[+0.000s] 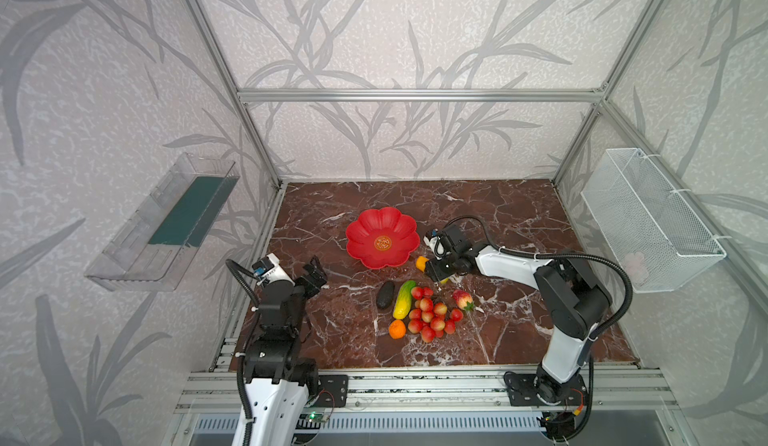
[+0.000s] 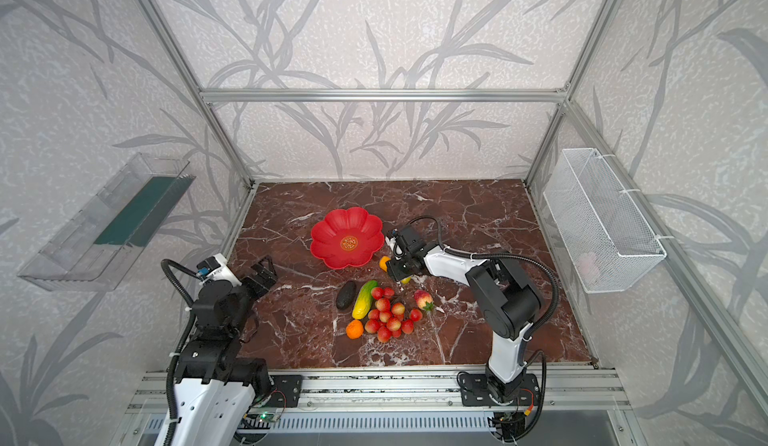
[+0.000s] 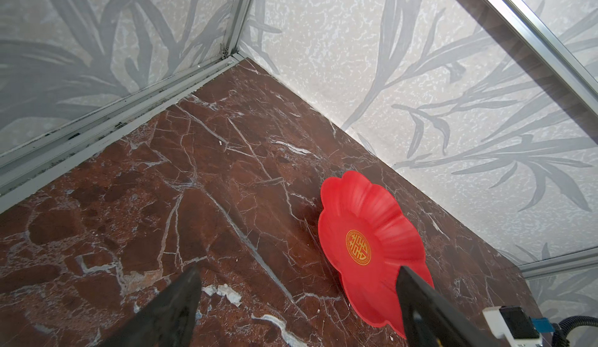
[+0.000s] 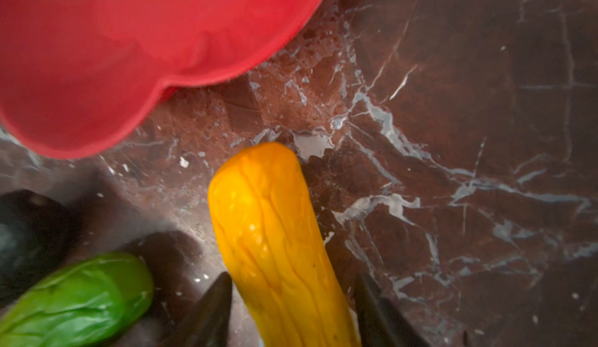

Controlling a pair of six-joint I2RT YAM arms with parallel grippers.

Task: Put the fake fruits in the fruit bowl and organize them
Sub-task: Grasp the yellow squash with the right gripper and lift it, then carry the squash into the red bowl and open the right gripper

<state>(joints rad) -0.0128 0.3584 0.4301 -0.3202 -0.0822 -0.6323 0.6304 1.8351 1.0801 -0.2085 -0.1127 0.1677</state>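
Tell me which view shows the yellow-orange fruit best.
The right wrist view: the yellow-orange fruit fills mid-frame, close up, flanked by the right gripper. In both top views little more than its orange tip peeks out from under that gripper. The left wrist view does not show it.

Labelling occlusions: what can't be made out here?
- Yellow-orange fruit: both top views, mostly under the right gripper; right wrist view, lower end cut off, contact with jaws unclear.
- Blackish fruit: right wrist view, blurred, cut by edge.
- Pale thing in wire basket: top views, too faint.
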